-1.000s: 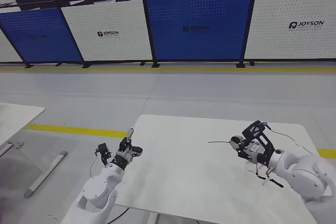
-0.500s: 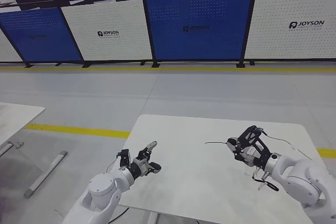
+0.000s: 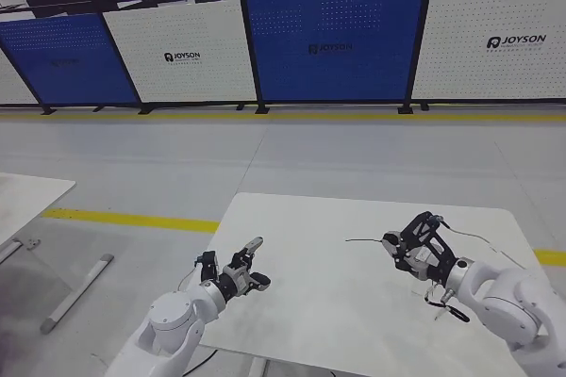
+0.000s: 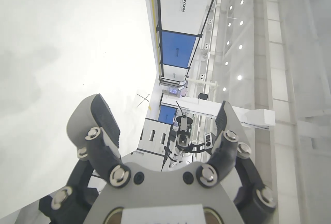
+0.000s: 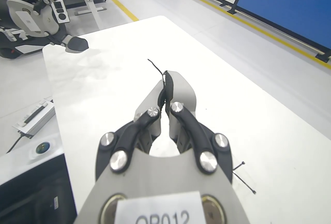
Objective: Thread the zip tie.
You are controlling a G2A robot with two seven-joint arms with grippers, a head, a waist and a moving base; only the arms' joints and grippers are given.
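Zip tie (image 5: 156,67): a thin black plastic strip, pinched between the ribbed black pads (image 5: 169,85) of the right jaws, which are closed tight on it. Its slightly kinked free end pokes out above the smooth white surface (image 5: 103,67) with rounded corners. At the surface's near left edge the left jaws stand wide apart, holding nothing. A second tie (image 5: 244,179), equally thin and black, lies flat beside the right arm.

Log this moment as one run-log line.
right gripper: shut on zip tie, over table | left gripper: open, empty, at table edge | threading: not yet done
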